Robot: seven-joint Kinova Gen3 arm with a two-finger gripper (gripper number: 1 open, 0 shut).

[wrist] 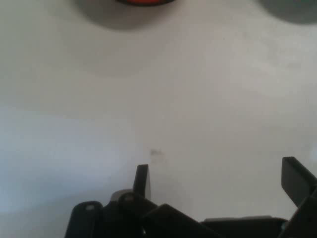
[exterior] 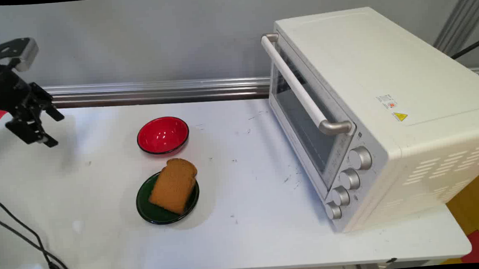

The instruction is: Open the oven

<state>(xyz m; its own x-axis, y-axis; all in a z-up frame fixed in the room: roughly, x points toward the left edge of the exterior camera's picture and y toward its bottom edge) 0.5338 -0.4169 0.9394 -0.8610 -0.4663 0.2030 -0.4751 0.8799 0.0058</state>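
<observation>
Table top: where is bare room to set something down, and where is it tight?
Free: the table between the green plate and the toaster oven, and the left side under the open gripper. Tight: between the red bowl and the bread.

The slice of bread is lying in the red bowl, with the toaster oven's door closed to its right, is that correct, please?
Not quite: the main view shows the slice of bread lying on the green plate, just in front of the empty red bowl. The toaster oven door is indeed closed.

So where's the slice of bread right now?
In the main view the slice of bread lies on the green plate near the table's middle, just in front of the red bowl and left of the toaster oven.
</observation>
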